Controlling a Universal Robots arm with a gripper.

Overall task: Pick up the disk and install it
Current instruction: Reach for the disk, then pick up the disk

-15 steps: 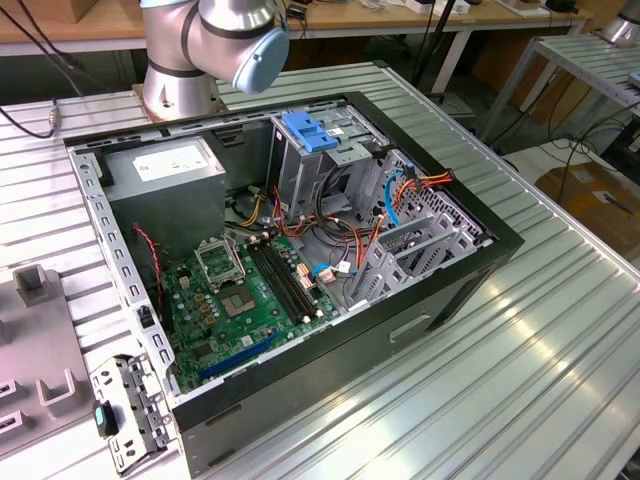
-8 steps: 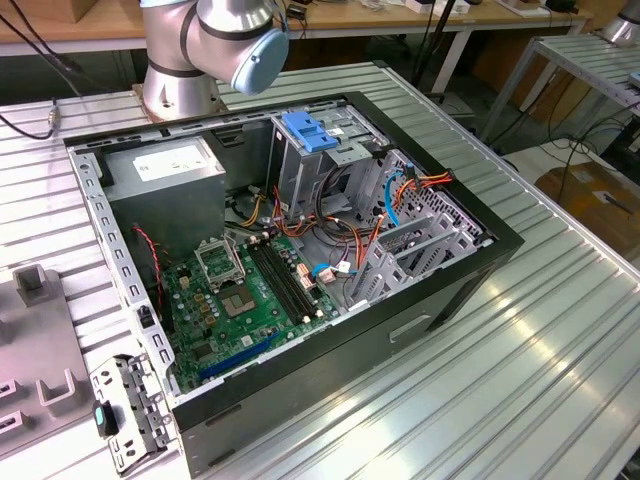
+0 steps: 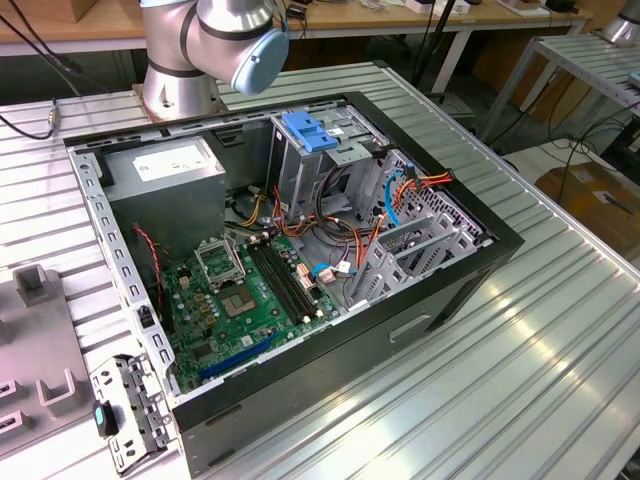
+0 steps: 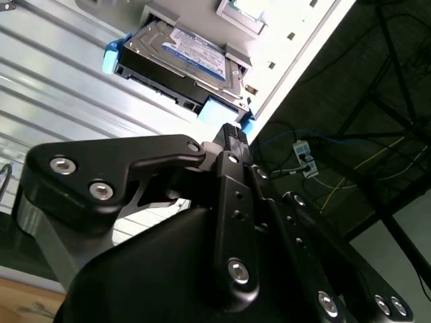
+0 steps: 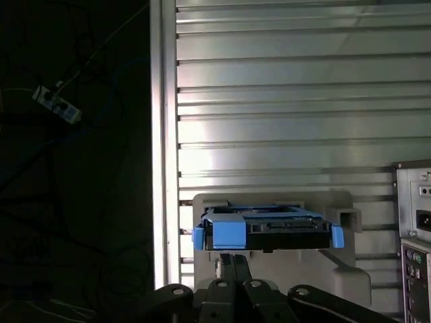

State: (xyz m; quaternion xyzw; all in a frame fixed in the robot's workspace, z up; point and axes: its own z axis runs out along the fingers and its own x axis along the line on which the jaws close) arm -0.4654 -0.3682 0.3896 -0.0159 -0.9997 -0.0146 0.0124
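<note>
Disk: stands upright, connector end up, in a grey holder, with a blue side rail on each flank. You can check it in both wrist views. Nothing touches it, so it is not yet picked up.

Tool: closed, fingers together, holding nothing. It stands just short of the holder and apart from the disk.

Key relation: the disk stands straight ahead of the tool, beyond the fingertips and a little off their centre line in the first wrist view. The end facing the tool is the short connector end, with a rail on either side. From that I judge the long axis to run away from the tool, not across it.

Around the holder: it rests on the slatted aluminium surface, near the surface's edge on one side. The rear panel of the computer case stands near the holder on the other side. In the exterior view the case lies open, and inside it stands a metal drive cage with a blue handle.
</note>
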